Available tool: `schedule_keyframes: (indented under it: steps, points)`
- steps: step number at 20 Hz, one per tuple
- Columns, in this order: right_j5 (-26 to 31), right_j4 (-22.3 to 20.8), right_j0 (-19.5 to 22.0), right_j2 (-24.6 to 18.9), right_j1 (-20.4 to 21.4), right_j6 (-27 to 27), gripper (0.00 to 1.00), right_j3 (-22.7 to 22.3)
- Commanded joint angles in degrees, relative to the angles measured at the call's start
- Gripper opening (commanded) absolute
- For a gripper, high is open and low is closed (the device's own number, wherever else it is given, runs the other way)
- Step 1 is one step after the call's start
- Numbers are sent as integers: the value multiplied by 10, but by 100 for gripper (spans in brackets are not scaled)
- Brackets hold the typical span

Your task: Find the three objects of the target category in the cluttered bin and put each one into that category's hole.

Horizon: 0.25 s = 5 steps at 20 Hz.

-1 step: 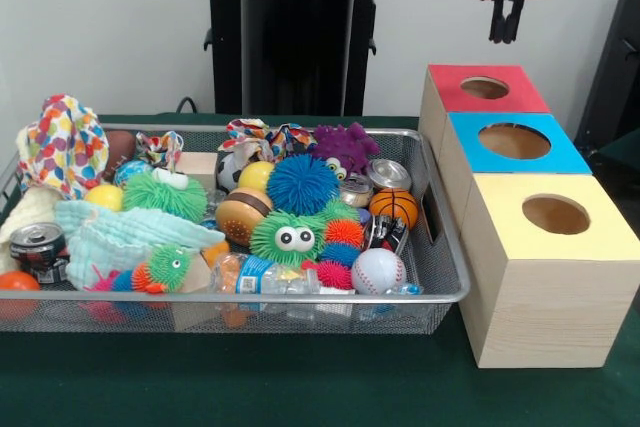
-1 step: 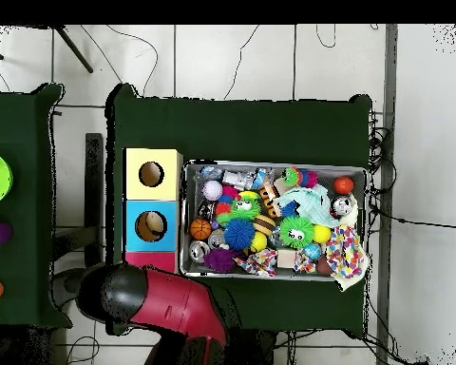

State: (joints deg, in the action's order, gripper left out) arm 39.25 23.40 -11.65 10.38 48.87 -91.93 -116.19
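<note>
While my gripper [image 1: 506,35] hangs high above the red box [image 1: 485,97], front view shows its fingers together, pinching nothing I can see. Mesh bin [image 1: 440,277] looks full: baseball [image 1: 378,270] near its front right corner, basketball [image 1: 394,205] behind it, blue spiky ball [image 1: 302,184] mid-bin, soda can [image 1: 37,246] at the left end. Target category is unknown to me, so I can't judge how many are left. Blue box [image 1: 515,157] and yellow box [image 1: 550,277] stand in a row beside the bin's right edge. Green cloth covers the table; a pale wall sits behind.

Overhead, something pale sits inside the blue box's hole [image 2: 150,226], possibly one deposit. Yellow hole [image 2: 151,174] looks empty. My arm [image 2: 175,309] covers the red box. Cables trail over the tiled floor [image 2: 232,62].
</note>
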Motion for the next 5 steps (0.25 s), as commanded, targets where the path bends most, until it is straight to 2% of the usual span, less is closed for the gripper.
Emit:
schedule_keyframes:
  steps: [1,5]
  points:
    - [-42,-23,19,-12,-5,-91,0,-8]
    - [-37,-26,20,-10,-7,-90,0,1]
